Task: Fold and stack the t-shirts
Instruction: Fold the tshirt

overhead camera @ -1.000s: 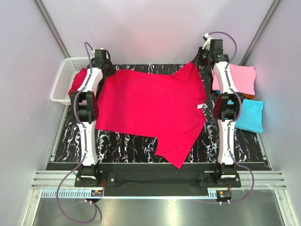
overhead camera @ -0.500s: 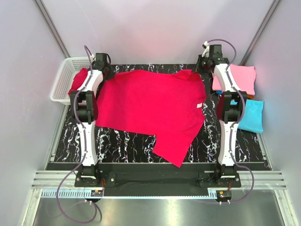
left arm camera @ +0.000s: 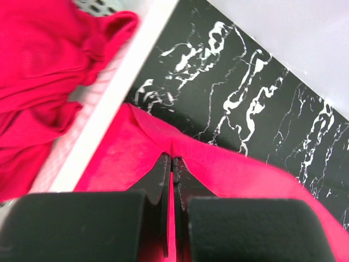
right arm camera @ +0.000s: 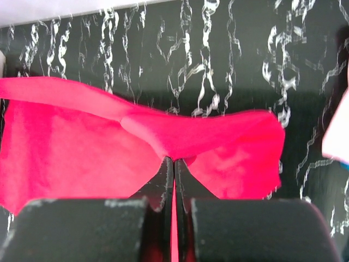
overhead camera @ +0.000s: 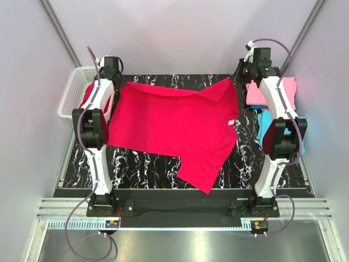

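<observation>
Red t-shirt (overhead camera: pixel 174 125): lies spread across the middle of the surface, mostly flat, with one sleeve reaching toward the near edge; its two far corners are lifted slightly off the surface.
Left fingers (left arm camera: pixel 163 170): pressed together on the far left corner of the red t-shirt, a thin fold of cloth pinched between them, close beside the basket's rim.
Right fingers (right arm camera: pixel 166 170): pressed together on the far right corner of the same shirt; the cloth bunches into a small peak at the tips and sags away to both sides.
Surface (overhead camera: pixel 147 169): black with white marble veins, bare along the near strip and at the far edge behind the shirt.
Basket (overhead camera: pixel 70 93): white mesh, at the far left edge of the surface.
Second red t-shirt (left arm camera: pixel 43 65): crumpled inside the basket.
Pink t-shirt (overhead camera: pixel 287 90): folded, at the far right, beside the right arm.
Blue t-shirt (overhead camera: pixel 263 124): just nearer than the pink one, largely hidden behind the right arm.
</observation>
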`<state>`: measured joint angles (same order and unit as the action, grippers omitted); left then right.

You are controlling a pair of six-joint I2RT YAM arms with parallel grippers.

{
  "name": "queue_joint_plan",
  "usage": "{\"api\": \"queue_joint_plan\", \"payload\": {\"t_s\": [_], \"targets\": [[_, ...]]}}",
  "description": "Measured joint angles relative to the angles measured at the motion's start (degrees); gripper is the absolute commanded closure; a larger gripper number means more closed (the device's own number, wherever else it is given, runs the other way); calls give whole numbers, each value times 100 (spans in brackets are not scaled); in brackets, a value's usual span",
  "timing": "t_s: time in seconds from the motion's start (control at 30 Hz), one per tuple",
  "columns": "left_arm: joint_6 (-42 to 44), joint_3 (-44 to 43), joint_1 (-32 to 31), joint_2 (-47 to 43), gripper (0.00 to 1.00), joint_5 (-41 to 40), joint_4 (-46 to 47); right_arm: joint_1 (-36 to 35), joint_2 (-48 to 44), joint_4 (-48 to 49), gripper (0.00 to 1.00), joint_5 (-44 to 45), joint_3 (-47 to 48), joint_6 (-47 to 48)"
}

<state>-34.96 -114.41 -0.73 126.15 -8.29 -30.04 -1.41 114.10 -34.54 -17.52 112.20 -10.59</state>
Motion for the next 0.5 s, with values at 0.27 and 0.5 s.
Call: {"api": "queue_joint_plan", "payload": {"t_s": [0.27, 0.5], "targets": [[-223, 409, 4, -308, 100, -616, -240, -9, -737, 63, 100, 37, -1368, -83], [-380, 463, 17, -310, 100, -905, -573, -46, -1298, 66, 100, 24, -2273, -216]]}}
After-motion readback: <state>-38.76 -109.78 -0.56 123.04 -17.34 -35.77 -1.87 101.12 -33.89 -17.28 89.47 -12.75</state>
